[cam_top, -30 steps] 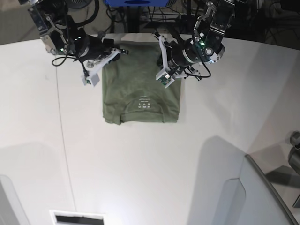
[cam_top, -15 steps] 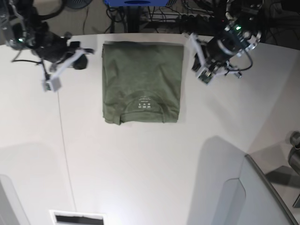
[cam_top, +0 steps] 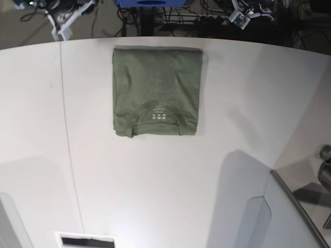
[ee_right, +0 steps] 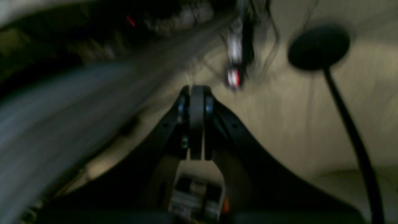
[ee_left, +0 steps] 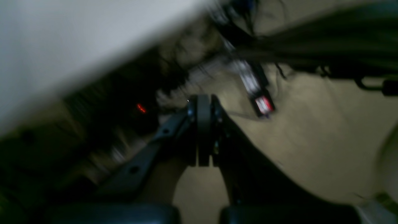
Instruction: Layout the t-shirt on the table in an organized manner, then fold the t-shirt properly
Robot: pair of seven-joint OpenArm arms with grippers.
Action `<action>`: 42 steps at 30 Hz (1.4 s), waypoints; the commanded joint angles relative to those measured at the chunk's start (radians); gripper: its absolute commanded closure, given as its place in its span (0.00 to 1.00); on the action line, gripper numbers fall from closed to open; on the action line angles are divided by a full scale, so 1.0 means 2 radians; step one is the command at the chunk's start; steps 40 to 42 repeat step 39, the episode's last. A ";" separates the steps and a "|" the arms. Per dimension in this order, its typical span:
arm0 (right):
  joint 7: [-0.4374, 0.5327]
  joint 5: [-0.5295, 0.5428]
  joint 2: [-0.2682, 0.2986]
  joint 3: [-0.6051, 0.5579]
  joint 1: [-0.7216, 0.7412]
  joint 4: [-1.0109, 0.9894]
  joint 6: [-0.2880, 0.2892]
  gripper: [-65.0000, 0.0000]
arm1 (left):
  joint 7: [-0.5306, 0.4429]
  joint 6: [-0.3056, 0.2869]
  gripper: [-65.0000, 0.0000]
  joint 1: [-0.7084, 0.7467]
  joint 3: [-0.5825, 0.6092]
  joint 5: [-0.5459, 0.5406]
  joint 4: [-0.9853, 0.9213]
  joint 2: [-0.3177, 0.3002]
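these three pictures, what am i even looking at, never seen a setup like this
This is a robot with two arms, filmed by three cameras at once. The wide picture looks down from above on a white table. On it lies an olive-green t-shirt, folded into a neat rectangle, with small white label print showing near its neck. Nothing is touching it.

The two dark, blurry pictures come from cameras mounted on each arm's wrist, looking along its pincer. The left gripper and the right gripper are both closed, and neither holds anything. Behind them you see floor, cables and the table's edge, so both arms are off the table. In the overhead view they barely show, at the top edge: right gripper, left gripper.
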 commanded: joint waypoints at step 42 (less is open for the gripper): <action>0.576 -0.272 -0.195 0.071 0.249 -0.815 0.001 0.99 | -0.444 0.227 1.00 -0.373 0.182 -0.007 -0.840 0.028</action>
